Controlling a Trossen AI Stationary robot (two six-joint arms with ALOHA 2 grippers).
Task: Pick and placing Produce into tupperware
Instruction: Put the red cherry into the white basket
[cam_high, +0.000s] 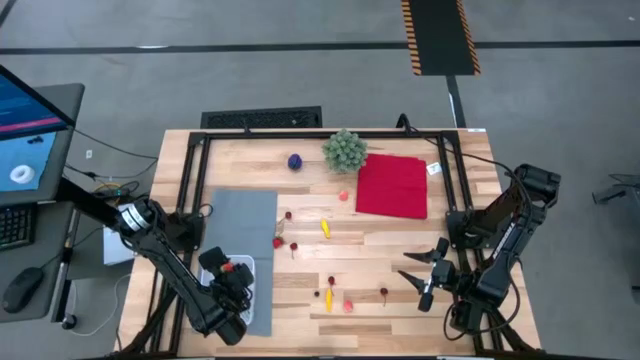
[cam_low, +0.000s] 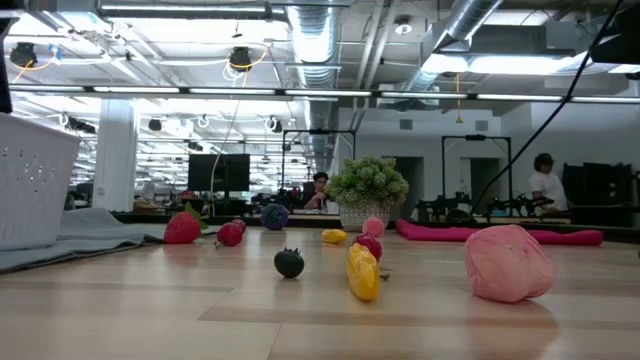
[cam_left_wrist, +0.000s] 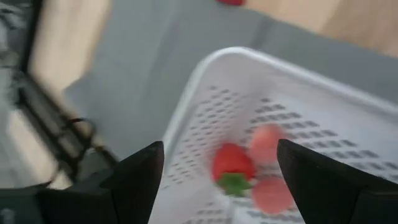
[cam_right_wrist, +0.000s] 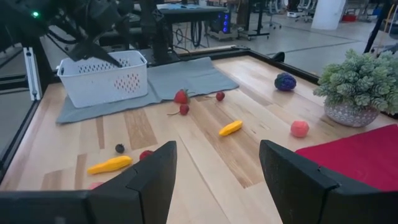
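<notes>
Left wrist view: released left claw (cam_left_wrist: 217, 171) hovers over tupperware (cam_left_wrist: 323, 106) holding a strawberry (cam_left_wrist: 232, 165).

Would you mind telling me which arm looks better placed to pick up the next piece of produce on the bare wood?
Probably the right: its open right gripper hovers beside the loose pieces, nearest the dark berry. The left gripper hangs open over the tupperware.

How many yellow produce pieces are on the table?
2. One yellow piece lies mid-table, left of the red cloth; the other nearer the arms. The tupperware may hide more.
</notes>
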